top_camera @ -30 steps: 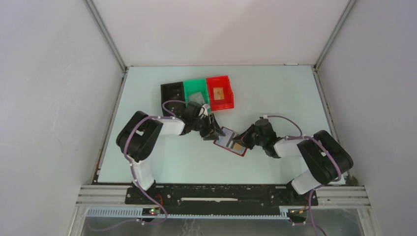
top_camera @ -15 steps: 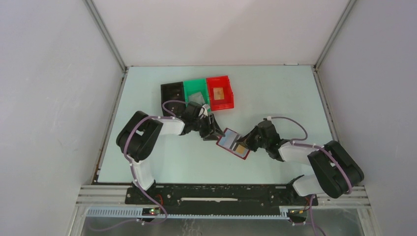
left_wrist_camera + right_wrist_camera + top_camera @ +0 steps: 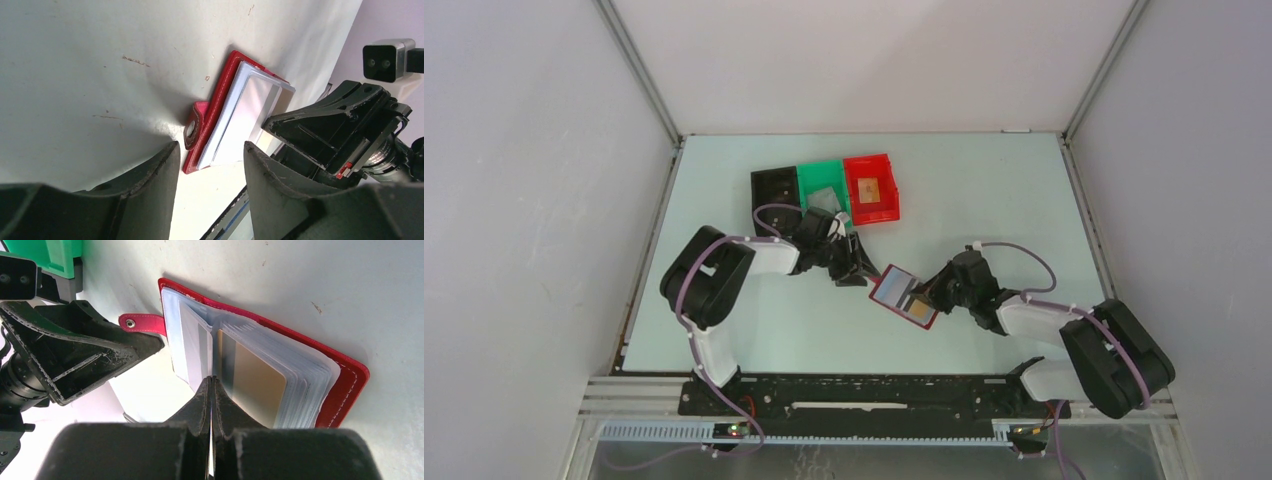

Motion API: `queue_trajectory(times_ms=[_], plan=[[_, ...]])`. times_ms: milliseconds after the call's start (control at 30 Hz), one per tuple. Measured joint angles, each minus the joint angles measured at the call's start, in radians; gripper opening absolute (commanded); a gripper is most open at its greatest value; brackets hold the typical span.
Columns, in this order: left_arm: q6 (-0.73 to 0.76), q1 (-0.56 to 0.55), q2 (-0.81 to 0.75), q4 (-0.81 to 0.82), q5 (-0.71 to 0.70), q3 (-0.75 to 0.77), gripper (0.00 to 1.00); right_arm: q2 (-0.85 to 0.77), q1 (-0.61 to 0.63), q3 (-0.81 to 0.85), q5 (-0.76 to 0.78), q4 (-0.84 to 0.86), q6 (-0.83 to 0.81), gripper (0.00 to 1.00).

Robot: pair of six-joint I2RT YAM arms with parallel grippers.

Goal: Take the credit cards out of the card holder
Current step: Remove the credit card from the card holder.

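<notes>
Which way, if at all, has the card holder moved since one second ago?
Yes. In the top view the card holder has slid a little to the right and toward the near edge, farther from the red bin, which stayed fixed.

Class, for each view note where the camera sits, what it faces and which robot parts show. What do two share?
Top external: above and behind, looking down at the table; both arms show.
Left wrist: behind the open left gripper, seen below, facing the card holder.
Right wrist: behind the shut right gripper, seen below, facing its pockets.
Wrist views share the card holder.
</notes>
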Motion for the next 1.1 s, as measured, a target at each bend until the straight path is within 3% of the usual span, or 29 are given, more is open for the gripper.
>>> queue_trajectory(times_ms=[500, 567, 800, 1100], plan=[[0.057, -0.081, -0.045, -0.024, 0.044, 0.045, 0.57, 0.009, 0.000, -0.005, -0.013, 0.013, -0.006, 0.00], [0.059, -0.095, -0.033, -0.018, 0.053, 0.055, 0.56, 0.016, -0.002, -0.005, -0.021, 0.019, -0.006, 0.06], [0.055, -0.100, 0.038, -0.018, 0.061, 0.056, 0.56, 0.027, -0.008, -0.008, -0.039, 0.045, 0.011, 0.39], [0.054, -0.098, 0.045, -0.007, 0.076, 0.056, 0.56, 0.014, -0.017, -0.027, -0.042, 0.090, 0.040, 0.44]])
